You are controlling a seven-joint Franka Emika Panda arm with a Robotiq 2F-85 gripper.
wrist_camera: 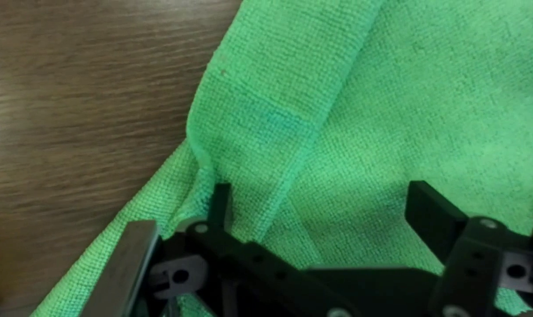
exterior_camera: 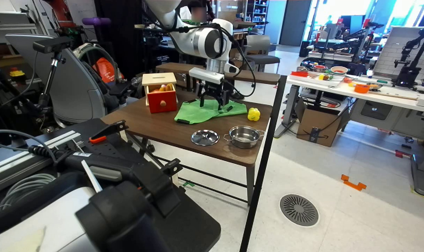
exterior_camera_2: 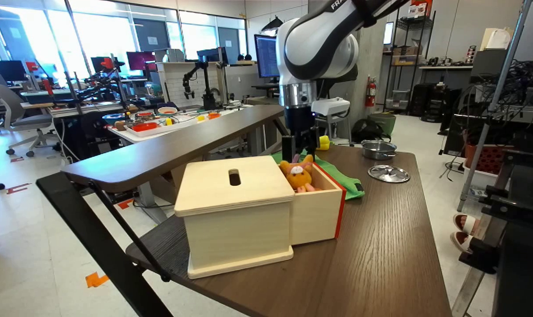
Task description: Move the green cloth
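The cloth point(exterior_camera: 205, 112) lies rumpled on the surface point(exterior_camera: 156, 129) under the wide-spread fingers point(wrist_camera: 434, 220) and should handle as light, limp and little prone to slip, best pinched across its fold point(wrist_camera: 271, 145).

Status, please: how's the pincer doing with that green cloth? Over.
Pincer open over green cloth, contact unclear. Cloth rumpled on brown table, ungripped. Lumpy yellow ball and open red-fronted drawer nearby, might crowd it.
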